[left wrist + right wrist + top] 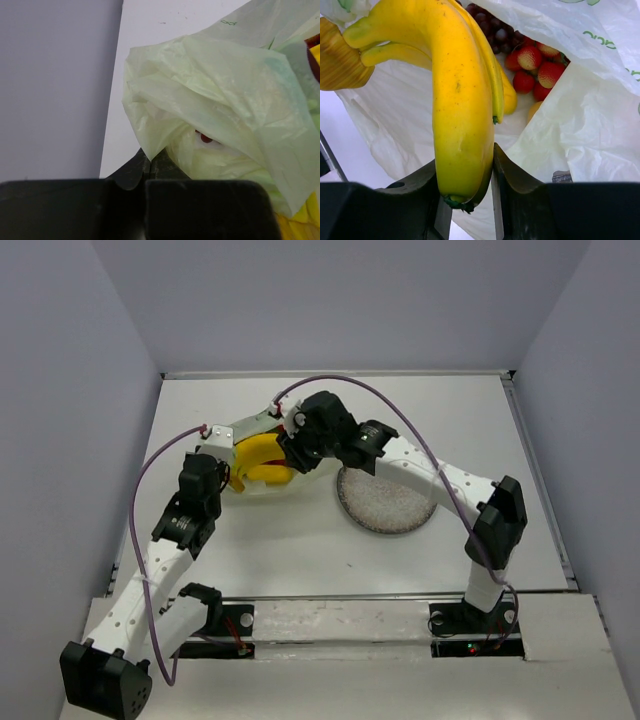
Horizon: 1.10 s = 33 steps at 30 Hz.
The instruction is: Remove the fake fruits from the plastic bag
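Observation:
The plastic bag (215, 90) lies crumpled at the back left of the table (300, 550). My left gripper (148, 161) is shut on a fold of its edge. My right gripper (465, 175) is shut on the lower end of the yellow banana bunch (460, 100), which hangs at the bag's mouth. In the top view the bananas (262, 462) show between the left gripper (226, 440) and the right gripper (293, 455). Deeper in the bag (585, 140) lie dark grapes (490, 25), red strawberries (535, 65) and a yellow-orange fruit (535, 111). A red piece (205, 137) shows through the plastic.
A round grey speckled plate (385, 502) lies on the table just right of the bag, under the right forearm. Grey walls close in the table on the left, back and right.

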Each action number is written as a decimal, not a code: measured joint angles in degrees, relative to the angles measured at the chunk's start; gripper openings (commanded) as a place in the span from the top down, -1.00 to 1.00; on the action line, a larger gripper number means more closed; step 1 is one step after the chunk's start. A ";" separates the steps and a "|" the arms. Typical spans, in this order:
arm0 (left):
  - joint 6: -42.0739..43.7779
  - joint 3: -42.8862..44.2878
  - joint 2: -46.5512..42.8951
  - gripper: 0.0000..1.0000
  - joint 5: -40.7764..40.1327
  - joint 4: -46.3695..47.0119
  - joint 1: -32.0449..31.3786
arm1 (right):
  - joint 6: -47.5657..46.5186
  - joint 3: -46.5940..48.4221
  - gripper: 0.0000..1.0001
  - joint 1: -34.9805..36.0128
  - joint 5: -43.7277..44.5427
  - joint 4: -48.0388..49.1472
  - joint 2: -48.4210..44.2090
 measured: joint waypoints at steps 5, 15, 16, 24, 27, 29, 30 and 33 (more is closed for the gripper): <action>-0.20 0.00 -0.02 1.00 -0.59 0.02 0.28 | 1.07 -2.16 0.99 0.02 4.72 -1.22 -4.24; 2.45 -0.02 -0.57 1.00 0.31 0.76 0.37 | 7.32 1.62 0.99 -0.15 25.55 -1.42 -13.88; 2.64 -0.02 -0.68 1.00 0.46 0.85 0.37 | 8.02 2.34 0.99 -0.46 27.91 -0.74 -13.88; 5.01 -0.04 -2.54 1.00 7.93 -0.79 0.48 | 18.62 -13.57 0.99 -14.58 38.75 2.58 -21.03; 9.94 -0.11 -3.78 1.00 15.34 -4.46 0.48 | 22.40 -23.93 0.99 -20.44 41.94 2.89 -24.04; 13.53 -0.63 -4.20 1.00 18.34 -6.86 0.44 | 25.07 -30.58 0.99 -21.16 42.56 3.10 -25.24; 15.02 -1.18 -4.24 1.00 19.23 -7.87 0.42 | 26.56 -34.29 0.99 -20.98 41.92 3.65 -25.53; 18.36 -3.26 -4.26 1.00 20.65 -10.40 0.42 | 29.11 -41.86 0.99 -20.22 40.06 5.95 -25.38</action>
